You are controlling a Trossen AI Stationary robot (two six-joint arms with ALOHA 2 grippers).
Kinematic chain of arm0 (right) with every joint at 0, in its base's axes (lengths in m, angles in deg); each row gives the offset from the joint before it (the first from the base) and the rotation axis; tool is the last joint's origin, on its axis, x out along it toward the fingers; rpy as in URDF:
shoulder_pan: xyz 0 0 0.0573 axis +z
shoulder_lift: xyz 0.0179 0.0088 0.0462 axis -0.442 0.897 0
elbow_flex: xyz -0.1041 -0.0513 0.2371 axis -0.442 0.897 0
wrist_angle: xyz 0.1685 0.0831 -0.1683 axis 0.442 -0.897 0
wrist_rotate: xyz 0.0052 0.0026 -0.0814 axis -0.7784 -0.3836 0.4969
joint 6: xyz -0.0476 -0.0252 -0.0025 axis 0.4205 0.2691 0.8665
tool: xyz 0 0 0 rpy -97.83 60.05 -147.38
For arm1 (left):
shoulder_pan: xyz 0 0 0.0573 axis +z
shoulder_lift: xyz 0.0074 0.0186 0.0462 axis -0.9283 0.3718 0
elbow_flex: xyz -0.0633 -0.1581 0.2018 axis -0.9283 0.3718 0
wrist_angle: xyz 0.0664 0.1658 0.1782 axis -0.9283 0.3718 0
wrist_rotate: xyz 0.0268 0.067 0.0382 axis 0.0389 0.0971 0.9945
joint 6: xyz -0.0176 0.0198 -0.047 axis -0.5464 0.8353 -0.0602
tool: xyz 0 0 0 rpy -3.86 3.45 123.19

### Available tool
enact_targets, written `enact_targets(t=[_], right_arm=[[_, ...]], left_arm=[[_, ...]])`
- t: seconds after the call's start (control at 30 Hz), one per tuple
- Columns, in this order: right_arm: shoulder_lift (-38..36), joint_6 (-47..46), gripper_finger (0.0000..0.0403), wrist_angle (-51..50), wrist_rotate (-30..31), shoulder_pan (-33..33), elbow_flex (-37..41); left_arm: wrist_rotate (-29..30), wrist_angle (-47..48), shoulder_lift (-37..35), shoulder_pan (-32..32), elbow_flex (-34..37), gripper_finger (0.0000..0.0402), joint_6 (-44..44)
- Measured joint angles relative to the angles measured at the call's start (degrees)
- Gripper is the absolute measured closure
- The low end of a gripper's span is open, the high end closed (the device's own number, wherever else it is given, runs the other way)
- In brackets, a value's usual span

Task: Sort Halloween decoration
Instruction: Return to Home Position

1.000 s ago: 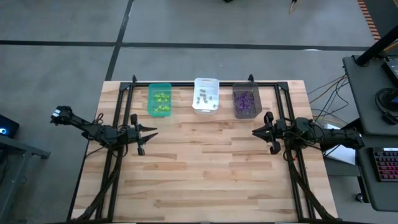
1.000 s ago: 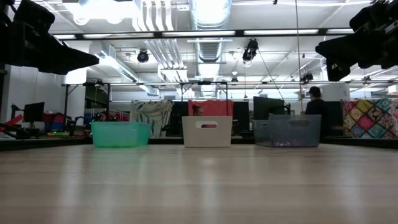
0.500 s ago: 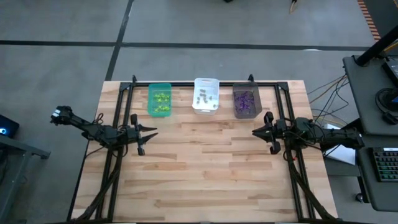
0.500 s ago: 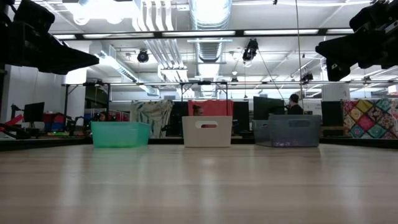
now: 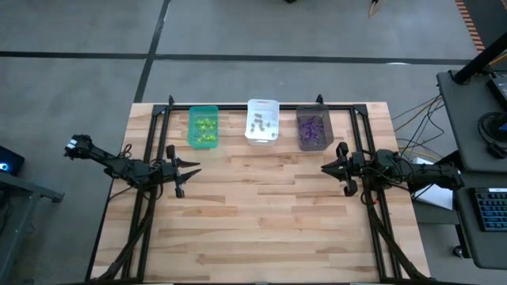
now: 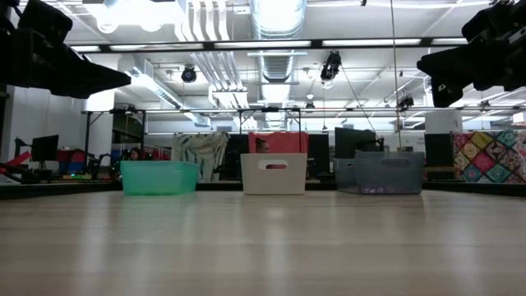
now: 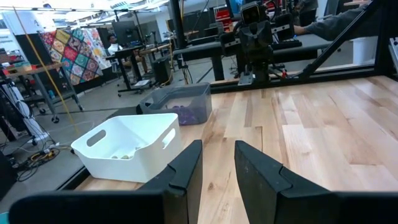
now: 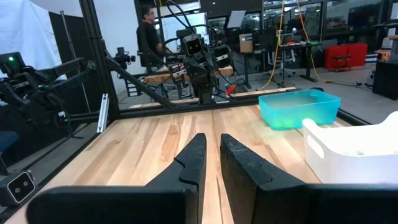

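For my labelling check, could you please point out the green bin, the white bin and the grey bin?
green bin [image 6: 159, 180]: low view, front wall
white bin [image 6: 274, 183]: low view, front wall
grey bin [image 6: 389, 174]: low view, front wall

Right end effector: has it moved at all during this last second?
No. In the high view the right end effector sits exactly where it was, the same gap from the dark grey bin.

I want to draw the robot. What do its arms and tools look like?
The left arm and right arm are thin, jointed and black, with cables running along them. The left tool and right tool each have two flat, black, pointed fingers.
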Motion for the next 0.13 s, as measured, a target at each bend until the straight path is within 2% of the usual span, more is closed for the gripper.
enact_targets(t=[0.13], right_arm=[[0.00,0.00,0.0364,0.00,0.00,0.00,0.00]], left_arm=[[-0.01,0.00,0.00,0.00,0.00,0.0325,0.00]])
